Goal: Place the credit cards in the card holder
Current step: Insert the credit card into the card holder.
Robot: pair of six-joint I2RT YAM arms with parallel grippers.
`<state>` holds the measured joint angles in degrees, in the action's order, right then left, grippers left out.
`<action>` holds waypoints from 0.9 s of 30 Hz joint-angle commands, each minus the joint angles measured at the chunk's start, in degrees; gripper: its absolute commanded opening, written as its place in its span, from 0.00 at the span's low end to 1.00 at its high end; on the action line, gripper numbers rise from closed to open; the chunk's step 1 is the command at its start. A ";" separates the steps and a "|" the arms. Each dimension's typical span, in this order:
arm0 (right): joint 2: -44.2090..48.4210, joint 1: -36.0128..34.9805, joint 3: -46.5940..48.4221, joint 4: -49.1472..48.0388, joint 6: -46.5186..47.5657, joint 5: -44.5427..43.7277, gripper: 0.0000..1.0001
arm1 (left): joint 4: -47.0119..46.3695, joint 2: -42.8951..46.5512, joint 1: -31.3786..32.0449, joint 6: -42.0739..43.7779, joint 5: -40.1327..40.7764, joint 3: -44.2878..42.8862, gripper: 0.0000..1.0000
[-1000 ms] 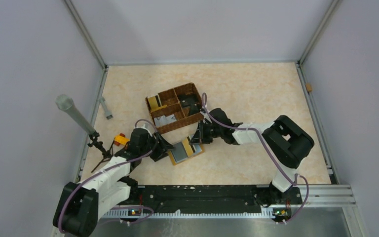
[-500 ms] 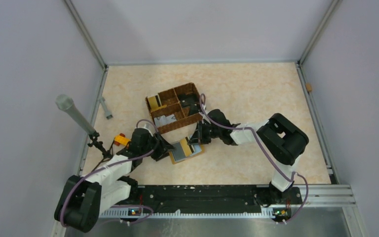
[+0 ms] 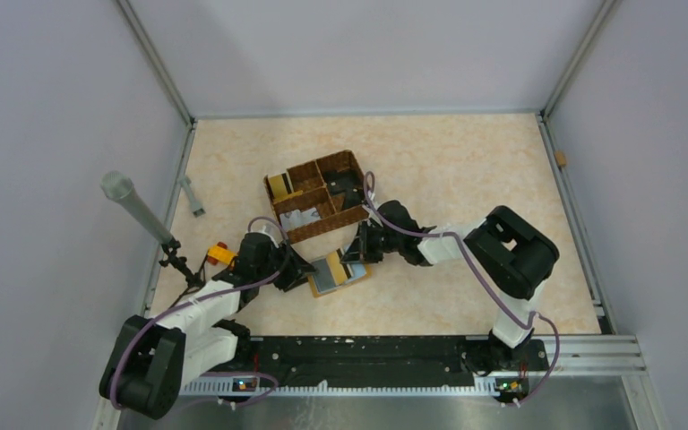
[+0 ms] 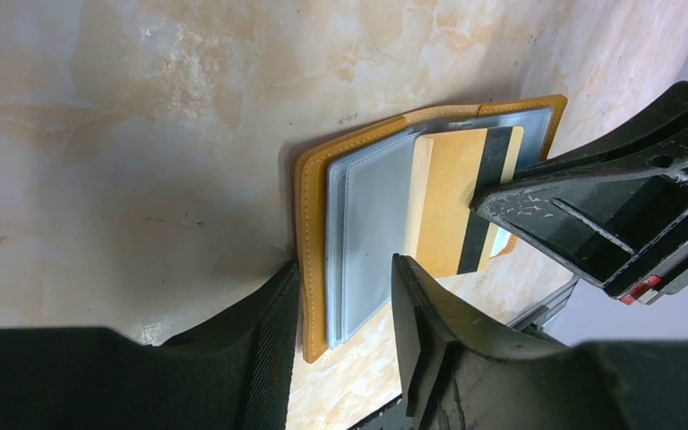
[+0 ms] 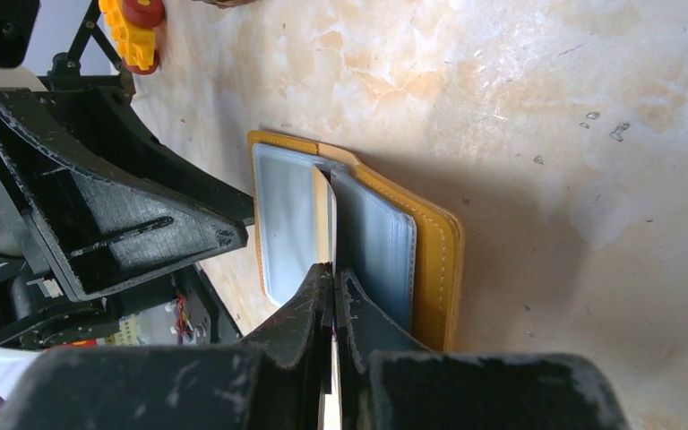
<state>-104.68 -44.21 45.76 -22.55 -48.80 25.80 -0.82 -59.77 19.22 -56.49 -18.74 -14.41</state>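
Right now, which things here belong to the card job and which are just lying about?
Job: open card holder; yellow card, pinched in the right hand; left hand at the holder's edge.
Lying about: toy block; microphone; woven basket (contents unclear).

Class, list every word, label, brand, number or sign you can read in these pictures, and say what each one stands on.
No text can be read in any view.
The yellow card: plain face and a dark stripe, no print shows.
The card holder: no brand mark shows.
The red tag on the right gripper: too small to read.
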 commanded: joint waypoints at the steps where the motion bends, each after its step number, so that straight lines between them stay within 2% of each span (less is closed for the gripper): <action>1: -1.47 -2.50 -0.41 1.74 -0.06 -1.33 0.00 | 0.47 -0.65 0.20 1.38 1.16 1.01 0.46; 7: -1.53 -4.74 2.53 7.98 2.63 -5.36 0.01 | 0.23 -1.04 0.20 1.38 0.91 0.95 0.45; 10: -1.15 -5.26 4.29 11.86 4.27 -7.56 0.08 | 0.21 -0.97 0.19 1.47 0.81 0.75 0.45; 17: 3.51 -5.86 8.66 20.69 9.09 -12.11 0.33 | 0.56 -0.62 0.17 2.10 1.16 0.29 0.45; 27: 6.50 -6.65 11.48 25.98 13.18 -14.43 0.49 | 2.16 -0.61 0.19 2.70 1.45 -0.19 0.45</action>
<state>-100.92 -49.89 54.54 0.54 -38.28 13.67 -0.78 -59.79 19.25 -55.35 -18.76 -14.44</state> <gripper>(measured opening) 0.474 0.450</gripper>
